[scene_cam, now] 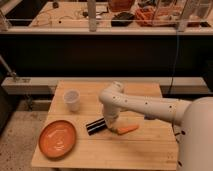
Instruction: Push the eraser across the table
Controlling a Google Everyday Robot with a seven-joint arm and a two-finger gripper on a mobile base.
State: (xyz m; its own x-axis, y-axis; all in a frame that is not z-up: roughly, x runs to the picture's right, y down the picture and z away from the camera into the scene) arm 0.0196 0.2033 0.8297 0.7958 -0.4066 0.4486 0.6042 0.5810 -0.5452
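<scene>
At centre frame, the closed gripper (110,124) is lowered onto the table (145,150), just beside the eraser (95,126). A carrot (127,129) is seen right of it, a plate (57,139) lower left, a cup (72,100) above.

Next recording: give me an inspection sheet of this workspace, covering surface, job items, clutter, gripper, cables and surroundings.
Surface: small table with a light wooden plank top, upright, no spill seen.
Job's things: black rectangular eraser with thin light stripes, lying flat near the table's middle, left of the arm's end.
Clutter: round orange plate at front left; white cup upright at back left; orange carrot lying right of the eraser.
Gripper: the gripper is down at the tabletop between eraser and carrot, shut, at the eraser's right end.
Cables: a dark cable hangs behind the table.
Surroundings: cluttered shelf above; speckled floor at left.
</scene>
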